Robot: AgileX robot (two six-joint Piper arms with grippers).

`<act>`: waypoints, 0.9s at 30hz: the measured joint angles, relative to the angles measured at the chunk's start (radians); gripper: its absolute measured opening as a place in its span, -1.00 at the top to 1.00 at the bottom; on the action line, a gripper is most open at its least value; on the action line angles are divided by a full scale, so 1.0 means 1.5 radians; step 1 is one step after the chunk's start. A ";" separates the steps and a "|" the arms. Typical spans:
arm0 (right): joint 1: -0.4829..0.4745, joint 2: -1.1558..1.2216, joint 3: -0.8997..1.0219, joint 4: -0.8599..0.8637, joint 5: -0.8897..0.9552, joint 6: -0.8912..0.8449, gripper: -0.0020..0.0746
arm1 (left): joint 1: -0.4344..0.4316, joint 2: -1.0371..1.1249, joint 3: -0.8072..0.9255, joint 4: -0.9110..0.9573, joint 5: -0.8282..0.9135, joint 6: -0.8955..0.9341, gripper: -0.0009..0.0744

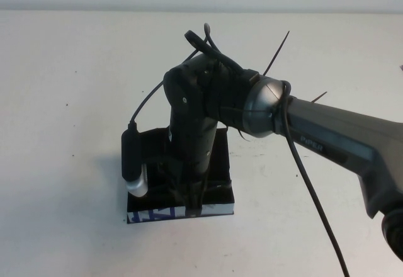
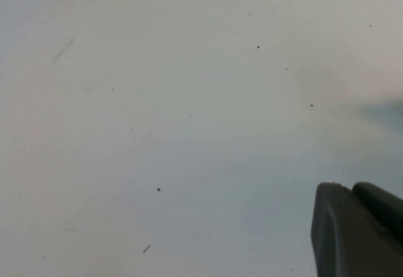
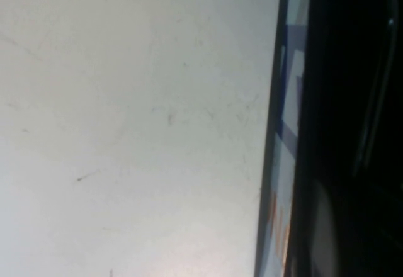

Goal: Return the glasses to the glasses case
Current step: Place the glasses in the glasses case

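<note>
Lab-like setup; bare white table (image 1: 75,69), robot arm (image 1: 340,145).

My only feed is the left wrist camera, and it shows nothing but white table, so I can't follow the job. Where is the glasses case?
Observer: The glasses case sits mid-table, with its blue and white printed side facing the robot.
Operator: Is either arm working on it?
Observer: Yes. The right gripper points straight down into the case, shut. Its arm hides the inside.
Operator: And my left gripper?
Observer: The left gripper does not appear in the high view at all, so it is well away from the case.
</note>
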State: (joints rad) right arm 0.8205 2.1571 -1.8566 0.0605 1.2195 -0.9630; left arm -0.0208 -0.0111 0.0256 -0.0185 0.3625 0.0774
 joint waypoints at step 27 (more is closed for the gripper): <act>-0.004 0.001 -0.013 0.027 0.000 0.029 0.90 | 0.000 0.000 0.000 0.000 0.000 0.000 0.98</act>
State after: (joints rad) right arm 0.8145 2.1592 -1.8756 0.1003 1.2195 -0.9197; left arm -0.0208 -0.0111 0.0256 -0.0185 0.3625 0.0774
